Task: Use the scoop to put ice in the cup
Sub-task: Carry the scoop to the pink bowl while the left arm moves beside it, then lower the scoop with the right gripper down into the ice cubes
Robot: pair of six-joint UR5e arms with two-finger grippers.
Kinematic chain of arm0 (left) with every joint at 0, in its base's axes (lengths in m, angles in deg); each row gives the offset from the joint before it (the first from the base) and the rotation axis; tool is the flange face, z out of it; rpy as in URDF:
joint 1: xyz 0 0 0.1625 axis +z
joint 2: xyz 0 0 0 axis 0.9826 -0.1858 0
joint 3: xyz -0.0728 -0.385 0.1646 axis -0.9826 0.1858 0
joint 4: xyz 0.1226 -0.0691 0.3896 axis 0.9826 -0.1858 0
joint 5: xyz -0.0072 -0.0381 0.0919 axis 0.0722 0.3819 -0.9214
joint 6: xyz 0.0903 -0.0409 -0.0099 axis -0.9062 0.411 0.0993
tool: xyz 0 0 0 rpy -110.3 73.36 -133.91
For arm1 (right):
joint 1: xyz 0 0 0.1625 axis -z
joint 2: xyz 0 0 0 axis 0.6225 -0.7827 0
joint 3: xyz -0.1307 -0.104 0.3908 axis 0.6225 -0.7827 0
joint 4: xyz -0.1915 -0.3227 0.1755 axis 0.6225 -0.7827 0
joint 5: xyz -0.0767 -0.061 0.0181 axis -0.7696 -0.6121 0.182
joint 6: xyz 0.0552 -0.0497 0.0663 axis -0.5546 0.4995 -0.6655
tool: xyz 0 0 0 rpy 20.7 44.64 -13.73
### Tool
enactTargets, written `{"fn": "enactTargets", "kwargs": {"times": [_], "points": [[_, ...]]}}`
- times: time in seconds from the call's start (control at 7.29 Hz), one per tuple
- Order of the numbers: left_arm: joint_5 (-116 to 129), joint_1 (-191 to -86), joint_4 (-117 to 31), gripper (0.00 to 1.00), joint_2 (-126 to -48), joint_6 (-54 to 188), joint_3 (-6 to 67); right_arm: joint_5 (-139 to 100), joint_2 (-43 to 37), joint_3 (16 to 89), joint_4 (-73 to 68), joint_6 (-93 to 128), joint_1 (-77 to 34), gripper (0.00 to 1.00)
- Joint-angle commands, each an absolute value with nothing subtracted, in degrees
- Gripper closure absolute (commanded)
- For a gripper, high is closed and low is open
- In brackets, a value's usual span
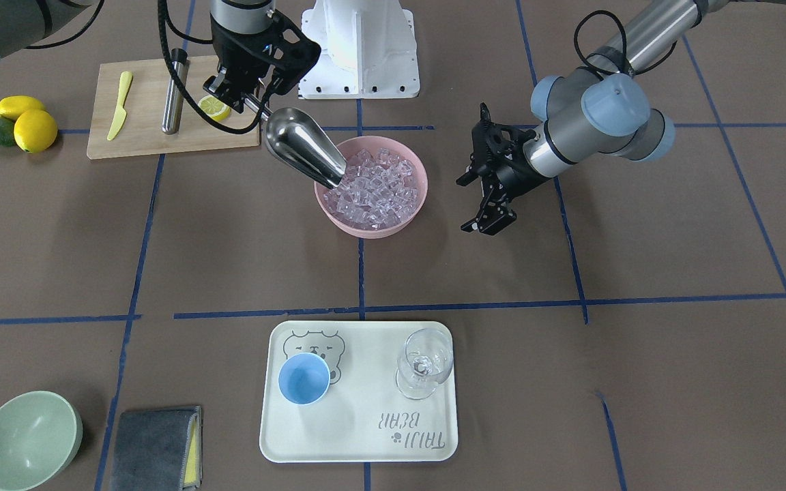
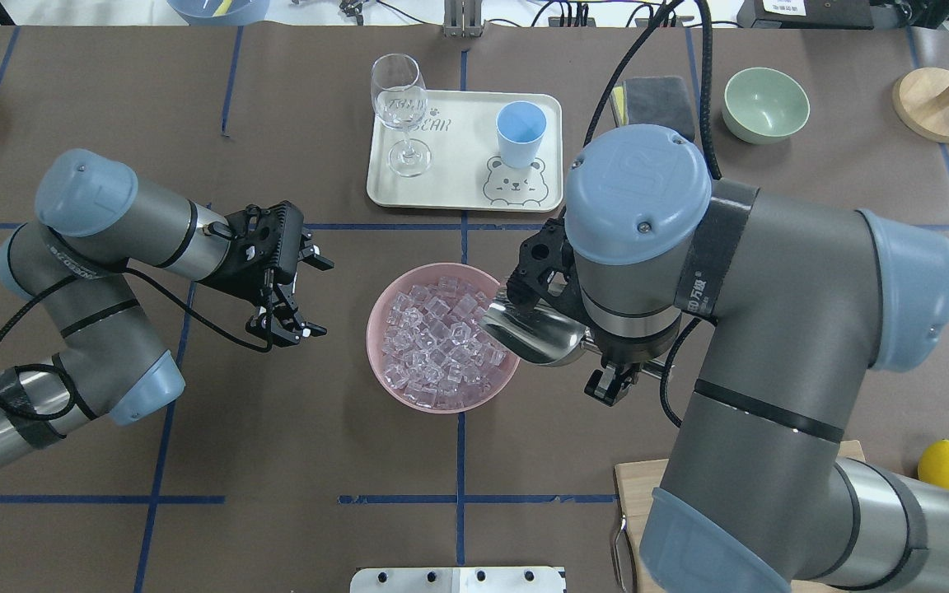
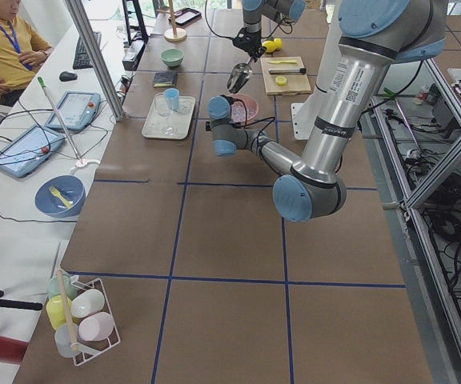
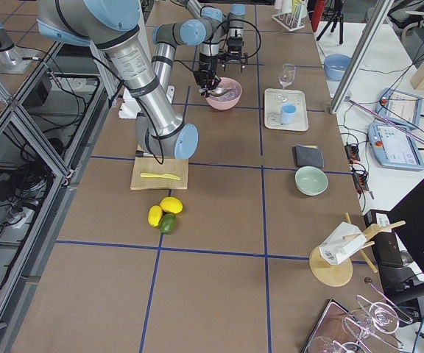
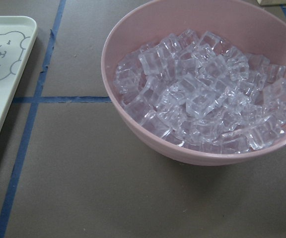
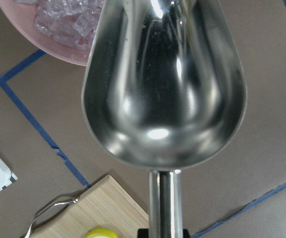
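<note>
Right tool (image 1: 248, 101) is clamped on the scoop (image 1: 301, 146) handle, its empty mouth tipped down at the pink bowl (image 1: 422, 198) full of ice (image 1: 374, 187). Left tool (image 1: 473, 203) hangs beside the bowl, fingers apart. Farther off, the blue cup (image 1: 303, 379) stands on a tray (image 1: 366, 436).

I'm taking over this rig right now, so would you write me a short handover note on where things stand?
Right hand: shut on the handle of the scoop, which tilts down with its tip at the ice in the pink bowl. The trough looks empty in the wrist view.
Left hand: open, holding nothing, hovering on the bowl's other side.
Cup: upright and empty on the tray, beside the wine glass.
Done: scoop in hand, at the ice.
Left: load ice, carry it to the cup, tip it in.
</note>
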State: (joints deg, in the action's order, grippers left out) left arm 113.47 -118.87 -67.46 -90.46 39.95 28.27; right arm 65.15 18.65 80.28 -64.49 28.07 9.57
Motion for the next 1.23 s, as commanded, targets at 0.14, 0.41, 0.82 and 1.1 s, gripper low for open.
{"fn": "enactTargets", "kwargs": {"times": [0.14,0.41,0.82,1.1], "points": [[113.4,-118.3,-67.5,0.0,-90.8,39.9,28.3,64.5,22.5,76.6,-69.9,30.7,9.6,1.0],[113.4,-117.9,-67.5,0.0,-90.9,40.0,28.2,64.5,25.5,73.0,-71.2,31.1,9.6,1.0],[113.3,-117.4,-67.5,0.0,-91.3,40.0,28.1,62.6,28.2,69.9,-74.9,34.2,9.6,1.0],[113.3,-117.4,-67.5,0.0,-91.6,40.2,28.1,62.4,28.6,69.5,-75.0,37.2,9.8,1.0]]}}
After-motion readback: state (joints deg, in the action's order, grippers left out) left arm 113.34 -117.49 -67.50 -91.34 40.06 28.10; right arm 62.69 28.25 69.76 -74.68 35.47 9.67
